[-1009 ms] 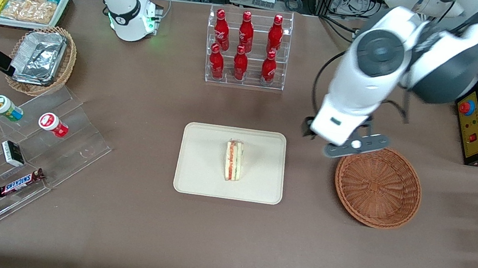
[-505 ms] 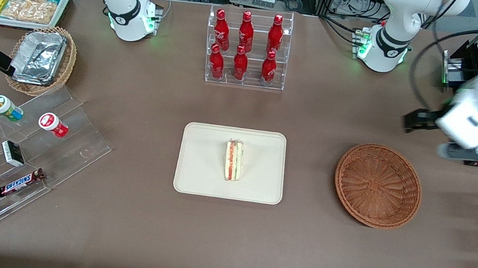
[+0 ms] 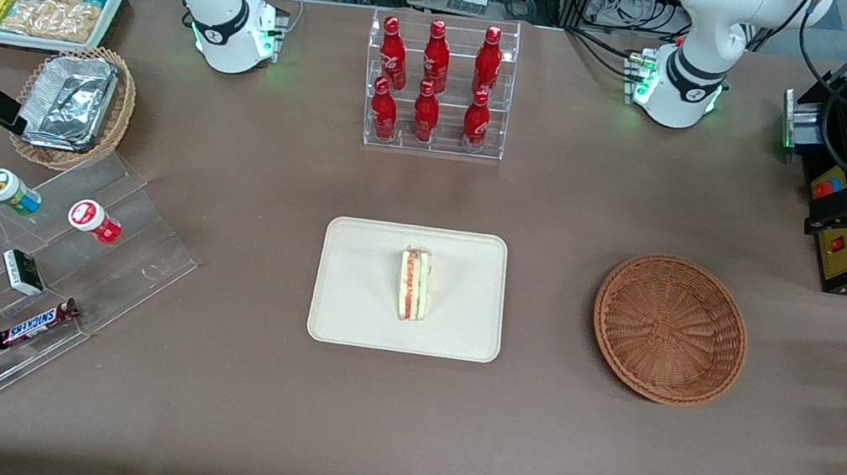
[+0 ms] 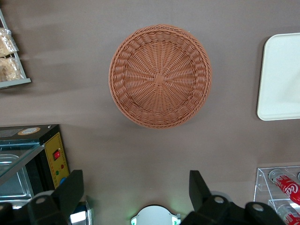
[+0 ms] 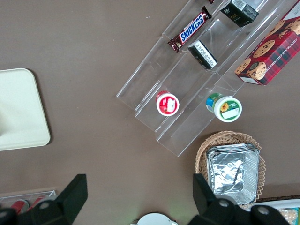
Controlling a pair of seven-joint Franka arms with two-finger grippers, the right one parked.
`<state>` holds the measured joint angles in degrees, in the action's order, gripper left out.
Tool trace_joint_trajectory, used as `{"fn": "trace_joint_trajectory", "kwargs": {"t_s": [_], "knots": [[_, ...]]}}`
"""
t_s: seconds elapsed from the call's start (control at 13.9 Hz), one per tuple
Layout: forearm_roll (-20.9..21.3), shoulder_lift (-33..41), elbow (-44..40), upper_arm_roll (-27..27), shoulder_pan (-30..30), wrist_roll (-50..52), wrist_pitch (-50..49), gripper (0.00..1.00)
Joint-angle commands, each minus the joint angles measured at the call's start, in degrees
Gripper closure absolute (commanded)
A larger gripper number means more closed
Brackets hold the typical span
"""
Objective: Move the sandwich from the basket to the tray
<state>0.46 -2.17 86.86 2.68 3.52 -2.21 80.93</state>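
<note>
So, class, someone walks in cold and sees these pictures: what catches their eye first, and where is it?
Probably the sandwich, lying alone on the cream tray mid-table. Next, the empty brown basket beside the tray, toward the working arm's end. Then the red bottles in their clear rack, farther from the camera than the tray; the claw, open, hovers high above the basket.

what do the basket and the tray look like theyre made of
The basket looks like woven wicker or rattan, reddish-brown with a slight sheen; strands radiate from its centre to a braided rim. The tray, holding the sandwich, looks like matte cream moulded plastic or pulp, smooth with rounded corners; which one is unclear. The gripper hangs open high above the table, holding nothing.
</note>
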Motion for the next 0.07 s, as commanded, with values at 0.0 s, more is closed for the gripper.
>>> {"fn": "trace_joint_trajectory", "kwargs": {"t_s": [0.0], "knots": [[0.2, 0.7, -0.2, 0.0, 0.3, -0.3, -0.4, 0.01]]}}
